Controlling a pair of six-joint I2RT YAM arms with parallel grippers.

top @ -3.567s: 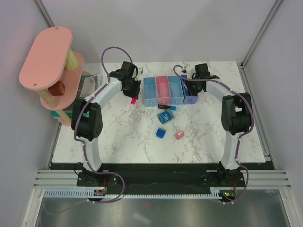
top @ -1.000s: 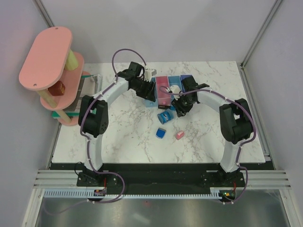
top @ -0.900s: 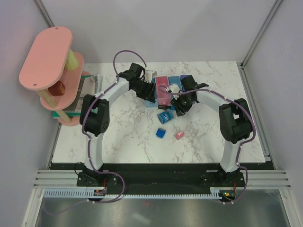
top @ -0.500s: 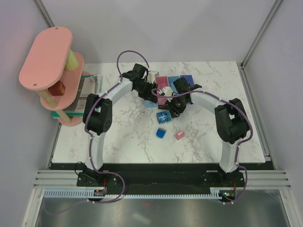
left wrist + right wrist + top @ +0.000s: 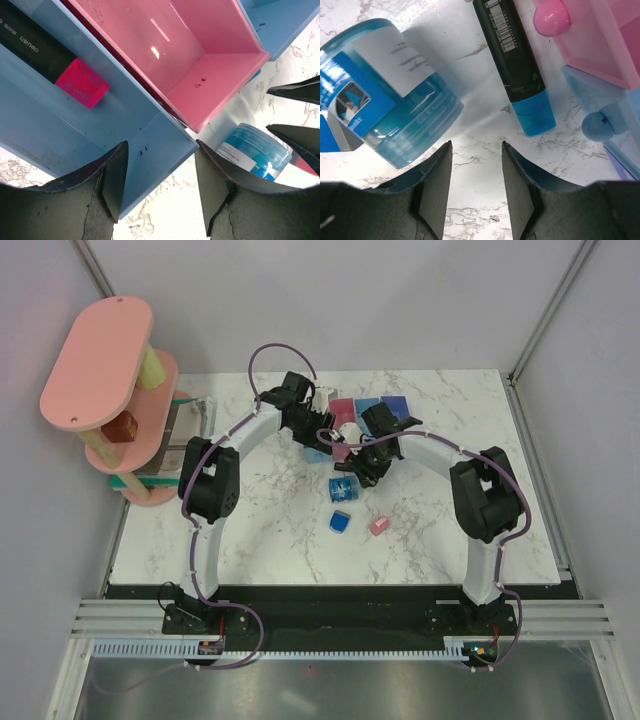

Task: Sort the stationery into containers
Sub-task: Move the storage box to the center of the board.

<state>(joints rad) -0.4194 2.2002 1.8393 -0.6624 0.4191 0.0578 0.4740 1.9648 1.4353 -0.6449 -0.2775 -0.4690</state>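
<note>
Our left gripper point(image 5: 160, 150) holds its dark fingers point(image 5: 112, 175) spread wide with nothing between them, poised over the corner of a light blue plastic bin point(image 5: 125, 120). In that bin, at the upper left of the left wrist view, lies a black marker with a pink cap point(image 5: 35, 45). Its barrel carries white lettering that we cannot read with confidence. The pink plastic bin point(image 5: 200, 45) joined beside it fills the upper centre. At the lower right sits the round blue roll point(image 5: 255, 150) with a white label.

Our right gripper point(image 5: 476, 145) is likewise open and holds nothing. It is over the white marble table point(image 5: 480, 130) between the roll, whose label print is too small to read, and a black marker with a blue cap point(image 5: 512, 55) bearing a barcode. In the top view, the blue wedge block point(image 5: 340, 523) and pink eraser point(image 5: 379, 526) lie lower on the table.
</note>
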